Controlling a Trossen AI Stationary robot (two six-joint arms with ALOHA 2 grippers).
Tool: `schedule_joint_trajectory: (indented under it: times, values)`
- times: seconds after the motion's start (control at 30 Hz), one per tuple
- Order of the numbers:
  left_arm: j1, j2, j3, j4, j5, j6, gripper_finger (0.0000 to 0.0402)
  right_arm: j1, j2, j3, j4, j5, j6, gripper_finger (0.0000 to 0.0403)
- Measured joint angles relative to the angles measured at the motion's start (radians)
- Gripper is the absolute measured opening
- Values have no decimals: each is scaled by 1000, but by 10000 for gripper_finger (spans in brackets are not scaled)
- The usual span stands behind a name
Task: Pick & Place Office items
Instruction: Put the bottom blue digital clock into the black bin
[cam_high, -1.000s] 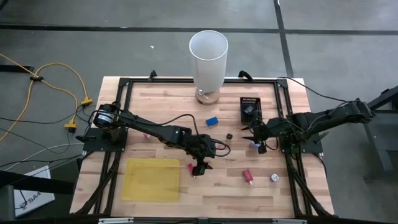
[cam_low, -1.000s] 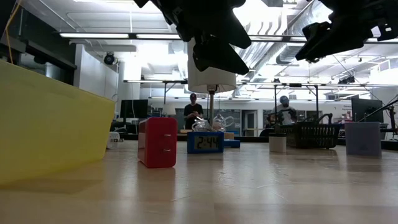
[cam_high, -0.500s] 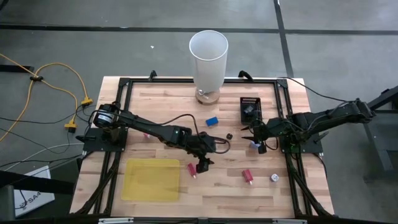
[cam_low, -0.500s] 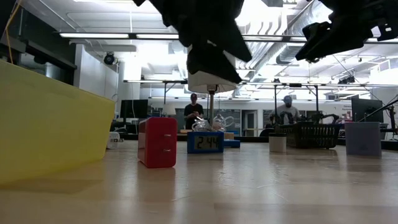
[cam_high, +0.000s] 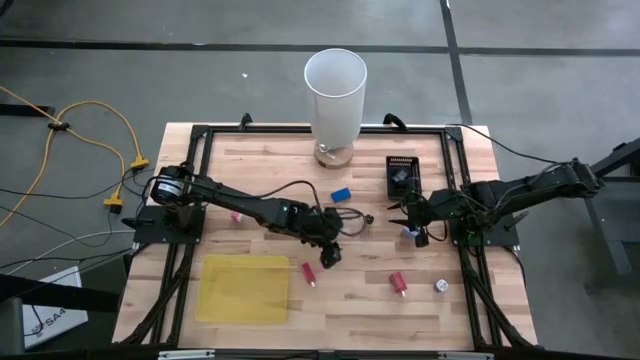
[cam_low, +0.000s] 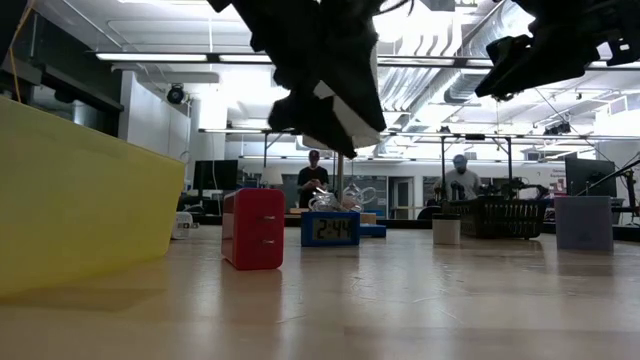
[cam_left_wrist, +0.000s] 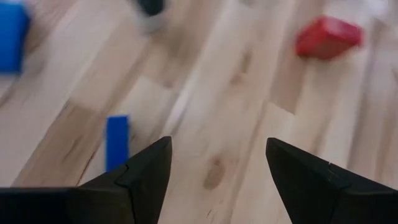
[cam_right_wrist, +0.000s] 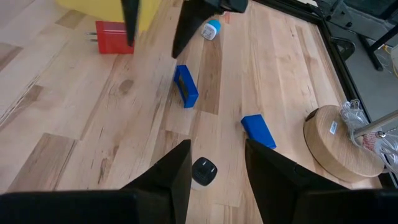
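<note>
Since the earlier frames the left gripper (cam_high: 328, 252) has drawn back from the small red piece (cam_high: 308, 271) beside the yellow sheet (cam_high: 243, 288), hanging above the desk (cam_high: 260, 165) with its fingers spread and empty. The right gripper (cam_high: 413, 226) hovers near the black tray (cam_high: 401, 177), fingers parted over a small black piece (cam_right_wrist: 203, 169). Other blue (cam_high: 341, 195), red (cam_high: 398, 283) and whitish (cam_high: 440, 286) pieces lie scattered.
</note>
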Motion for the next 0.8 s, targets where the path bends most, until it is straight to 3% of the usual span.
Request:
schedule_joint_trajectory:
  times: [0.1,0.2,0.57,0.8]
  values:
    - [15,0,0,-46,-5,-122,254,0,0,0,0,0,0,137]
    - [32,0,0,-71,-5,-147,254,0,0,0,0,0,0,137]
    - [58,0,0,-127,0,26,254,0,0,0,0,0,0,137]
    - [57,0,0,-191,0,56,254,0,0,0,0,0,0,137]
